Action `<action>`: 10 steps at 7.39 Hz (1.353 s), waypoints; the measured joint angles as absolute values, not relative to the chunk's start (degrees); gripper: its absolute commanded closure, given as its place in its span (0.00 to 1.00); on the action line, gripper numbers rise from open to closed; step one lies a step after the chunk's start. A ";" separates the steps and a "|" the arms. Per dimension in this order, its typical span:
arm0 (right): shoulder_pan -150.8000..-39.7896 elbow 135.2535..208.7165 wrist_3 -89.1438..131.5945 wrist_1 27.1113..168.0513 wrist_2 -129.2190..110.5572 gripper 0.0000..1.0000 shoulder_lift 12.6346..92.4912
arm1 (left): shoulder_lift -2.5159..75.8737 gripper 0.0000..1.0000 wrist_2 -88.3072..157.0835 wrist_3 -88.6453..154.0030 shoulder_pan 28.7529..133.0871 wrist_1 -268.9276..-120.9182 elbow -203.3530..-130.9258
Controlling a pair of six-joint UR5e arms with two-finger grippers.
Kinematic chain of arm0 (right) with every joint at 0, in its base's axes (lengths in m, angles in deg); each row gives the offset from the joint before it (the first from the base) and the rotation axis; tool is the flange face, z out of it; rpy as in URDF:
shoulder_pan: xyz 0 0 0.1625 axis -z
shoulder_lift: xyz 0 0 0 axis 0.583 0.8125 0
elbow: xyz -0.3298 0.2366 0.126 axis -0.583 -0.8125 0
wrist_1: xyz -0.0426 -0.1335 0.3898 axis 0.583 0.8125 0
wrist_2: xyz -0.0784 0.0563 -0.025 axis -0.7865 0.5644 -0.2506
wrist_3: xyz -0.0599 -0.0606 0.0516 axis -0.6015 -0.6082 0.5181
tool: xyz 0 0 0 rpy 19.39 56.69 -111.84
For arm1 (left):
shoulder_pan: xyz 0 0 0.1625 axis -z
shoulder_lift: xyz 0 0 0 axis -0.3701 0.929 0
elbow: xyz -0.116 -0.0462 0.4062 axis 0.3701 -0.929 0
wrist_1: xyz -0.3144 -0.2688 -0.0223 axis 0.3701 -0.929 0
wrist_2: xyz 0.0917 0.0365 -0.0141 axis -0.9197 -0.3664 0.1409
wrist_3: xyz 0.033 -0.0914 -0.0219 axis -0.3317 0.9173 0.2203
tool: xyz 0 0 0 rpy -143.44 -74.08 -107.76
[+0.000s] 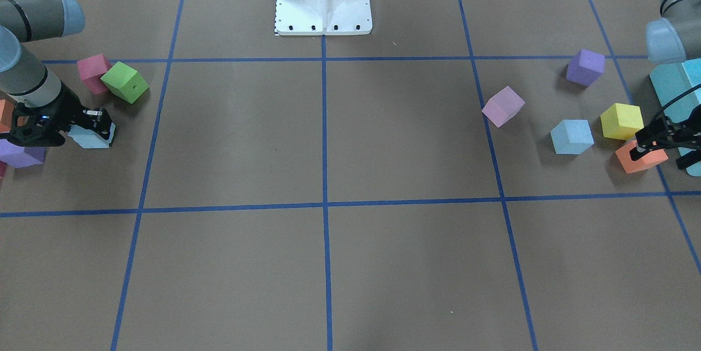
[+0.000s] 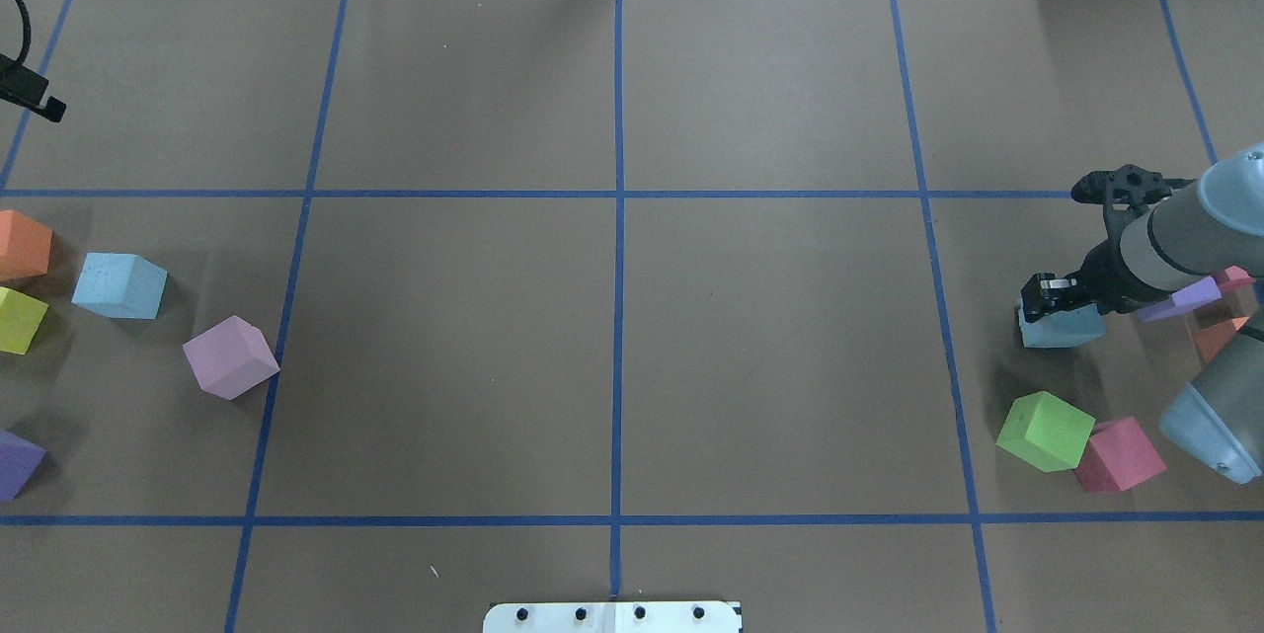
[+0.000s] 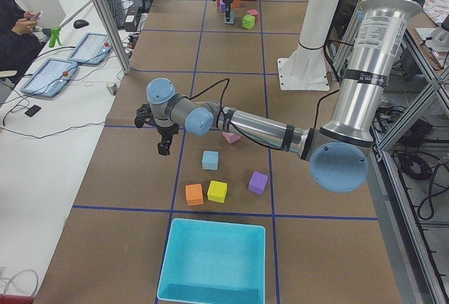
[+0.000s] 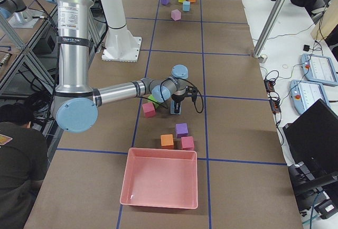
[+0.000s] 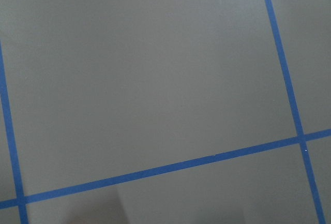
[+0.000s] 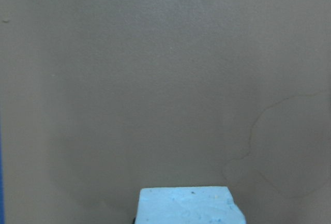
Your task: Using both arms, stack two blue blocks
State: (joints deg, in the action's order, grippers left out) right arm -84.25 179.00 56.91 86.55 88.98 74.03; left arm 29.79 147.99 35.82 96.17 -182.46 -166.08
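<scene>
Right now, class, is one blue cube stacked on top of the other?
No, one blue cube sits on the table's left side, and the other blue cube is far off at the right gripper.

Bare tabletop (image 2: 770, 347) spans the middle between the two groups of cubes. The loose blue cube (image 2: 118, 284) is open toward that middle, with an orange cube (image 2: 22, 245) and a yellow cube (image 2: 20, 320) close on its outer side and a pink cube (image 2: 230, 357) near. Near the held blue cube (image 2: 1068, 329) in the right hand (image 2: 1047, 302) stand a green cube (image 2: 1045, 431), a red cube (image 2: 1119, 455) and a purple cube (image 2: 1180, 299).
</scene>
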 measured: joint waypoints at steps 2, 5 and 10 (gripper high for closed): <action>-85.36 179.77 57.07 90.14 89.70 0.51 70.18 | 29.66 0.02 146.27 40.18 94.75 -185.40 -164.88; -85.95 181.54 57.24 106.63 89.73 0.50 56.68 | 27.86 0.02 143.06 48.86 91.15 -194.05 -162.51; -80.45 180.39 64.84 117.53 87.84 0.51 40.62 | 22.20 0.02 138.36 64.13 82.92 -206.93 -162.51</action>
State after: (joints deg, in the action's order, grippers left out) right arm -80.45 180.39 64.84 117.53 87.84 40.62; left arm 22.20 138.36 64.13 82.92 -206.93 -162.51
